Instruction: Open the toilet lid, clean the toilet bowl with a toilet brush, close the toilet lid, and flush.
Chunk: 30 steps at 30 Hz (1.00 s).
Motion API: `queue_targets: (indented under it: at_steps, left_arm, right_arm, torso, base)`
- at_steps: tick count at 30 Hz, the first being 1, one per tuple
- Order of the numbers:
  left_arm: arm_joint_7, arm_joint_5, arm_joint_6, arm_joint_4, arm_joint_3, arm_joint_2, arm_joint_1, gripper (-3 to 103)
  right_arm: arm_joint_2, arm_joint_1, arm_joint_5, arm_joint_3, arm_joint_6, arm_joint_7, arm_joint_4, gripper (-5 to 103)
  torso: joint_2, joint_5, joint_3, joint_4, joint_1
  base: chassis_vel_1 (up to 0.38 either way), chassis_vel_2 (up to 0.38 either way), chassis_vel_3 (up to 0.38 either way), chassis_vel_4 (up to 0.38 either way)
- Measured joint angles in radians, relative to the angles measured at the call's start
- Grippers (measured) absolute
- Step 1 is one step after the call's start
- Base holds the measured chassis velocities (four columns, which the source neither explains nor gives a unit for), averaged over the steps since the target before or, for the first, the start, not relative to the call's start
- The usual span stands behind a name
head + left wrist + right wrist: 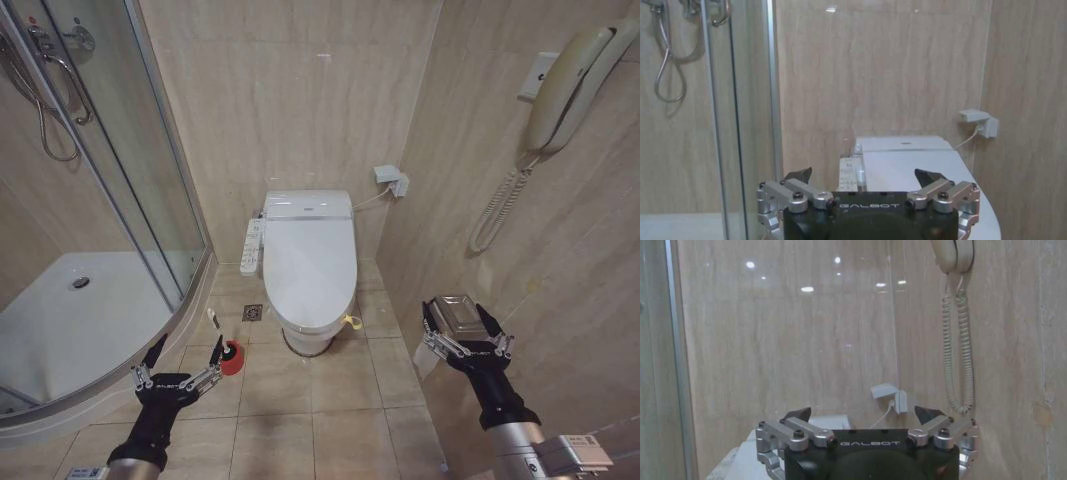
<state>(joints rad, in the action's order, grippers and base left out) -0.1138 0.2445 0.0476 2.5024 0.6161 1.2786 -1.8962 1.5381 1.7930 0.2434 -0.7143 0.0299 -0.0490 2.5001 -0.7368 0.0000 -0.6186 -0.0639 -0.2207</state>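
Note:
The toilet lid (310,262) (920,167) lies shut, glossy white, with a small yellow tag (350,322) at its front edge. It hides the inside of the toilet bowl; only the bowl's white outer base (305,342) shows. A white button panel (250,247) (851,172) sits at the seat's left side. The toilet brush (214,322) stands in its round red holder (232,358) on the floor, left of the bowl. My left gripper (190,348) (865,175) hangs open just left of the brush, holding nothing. My right gripper (458,312) (862,414) is open and empty near the right wall.
A glass shower cabin (120,200) with a white tray fills the left side. A wall phone (560,90) (953,255) with a coiled cord and a metal paper holder (455,308) are on the right wall. A floor drain (252,313) lies beside the bowl.

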Motion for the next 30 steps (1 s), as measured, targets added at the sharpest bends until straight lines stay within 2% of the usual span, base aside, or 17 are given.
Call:
queue_targets:
  at_steps: [7,30]
  left_arm:
    - [0.02,-0.03,-0.01,-0.001,0.004,0.003,-0.006,100]
    - [0.021,-0.031,-0.012,-0.002,0.005,0.003,-0.007,100]
  right_arm:
    - [0.0,0.0,0.0,0.0,0.0,0.0,0.0,100]
    - [0.0,0.0,0.0,0.0,0.0,0.0,0.0,100]
  torso:
    - [0.0,0.0,0.0,0.0,0.0]
    - [0.0,0.0,0.0,0.0,0.0]
  base:
    - [0.0,0.0,0.0,0.0]
    - [0.0,0.0,0.0,0.0]
